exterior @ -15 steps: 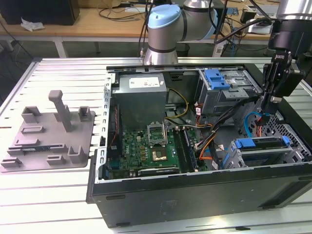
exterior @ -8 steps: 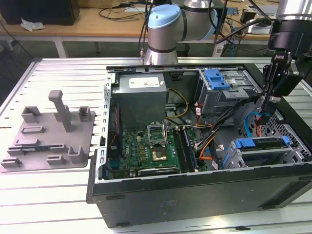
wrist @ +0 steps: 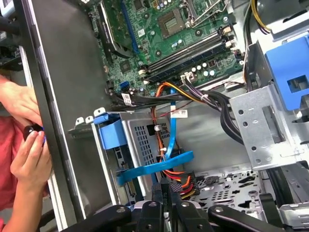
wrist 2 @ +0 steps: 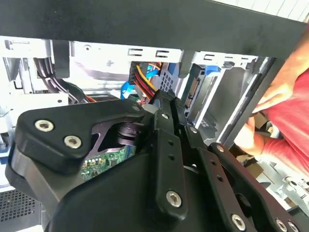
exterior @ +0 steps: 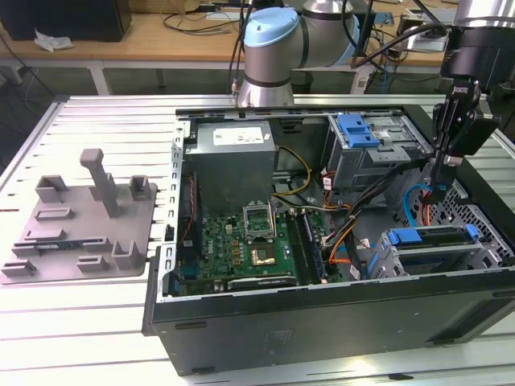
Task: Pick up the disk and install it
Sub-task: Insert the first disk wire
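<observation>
Gripper (exterior: 440, 173) hung inside the open computer case (exterior: 322, 322), fingers closed on a cable. Disk (exterior: 434, 240) sat just below the fingertips, seated in the drive cage in its blue carrier, untouched. Blue and orange cables (wrist: 154, 167) ran right beside the fingertips.

The gripper (wrist: 163, 187) is matt black metal with bright steel screw heads. Nearest its tips, a blue ribbon cable (wrist: 154, 168) looks smooth and glossy; the drive cage (wrist: 142, 135) just beyond is dull, perforated grey sheet metal with blue plastic trim. Farther off, the motherboard (wrist: 154, 48) is glossy green
</observation>
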`<state>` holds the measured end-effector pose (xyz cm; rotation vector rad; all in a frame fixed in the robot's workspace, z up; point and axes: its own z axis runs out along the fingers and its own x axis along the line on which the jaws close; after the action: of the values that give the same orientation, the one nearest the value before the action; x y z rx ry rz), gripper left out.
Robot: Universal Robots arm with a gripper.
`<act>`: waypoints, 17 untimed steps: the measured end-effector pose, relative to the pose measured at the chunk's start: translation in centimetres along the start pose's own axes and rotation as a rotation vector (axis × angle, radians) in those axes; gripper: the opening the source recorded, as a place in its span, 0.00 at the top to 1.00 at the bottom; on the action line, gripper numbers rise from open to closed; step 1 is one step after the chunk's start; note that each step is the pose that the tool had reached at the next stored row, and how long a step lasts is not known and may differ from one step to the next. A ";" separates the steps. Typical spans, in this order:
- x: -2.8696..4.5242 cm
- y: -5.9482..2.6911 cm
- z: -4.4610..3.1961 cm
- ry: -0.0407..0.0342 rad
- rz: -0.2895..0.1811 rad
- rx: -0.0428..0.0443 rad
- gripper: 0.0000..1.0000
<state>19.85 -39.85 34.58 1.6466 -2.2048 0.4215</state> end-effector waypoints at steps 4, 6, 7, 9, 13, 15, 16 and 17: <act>0.49 -0.11 -0.40 0.0000 0.000 0.0002 0.84; 0.55 -0.21 -0.38 0.0000 -0.001 0.0005 0.84; 0.56 -0.24 -0.36 -0.0002 -0.001 0.0005 0.84; 0.55 -0.31 -0.34 -0.0001 -0.002 0.0009 0.84; 0.69 -0.78 -0.51 -0.0003 -0.002 0.0016 0.84; 1.31 -0.75 -0.53 -0.0007 -0.003 0.0042 0.84; 1.52 -0.75 -0.46 -0.0008 -0.003 0.0047 0.84; 1.78 -0.78 -0.35 -0.0010 -0.003 0.0053 0.84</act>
<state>20.17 -41.43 35.71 1.6535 -2.2031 0.4260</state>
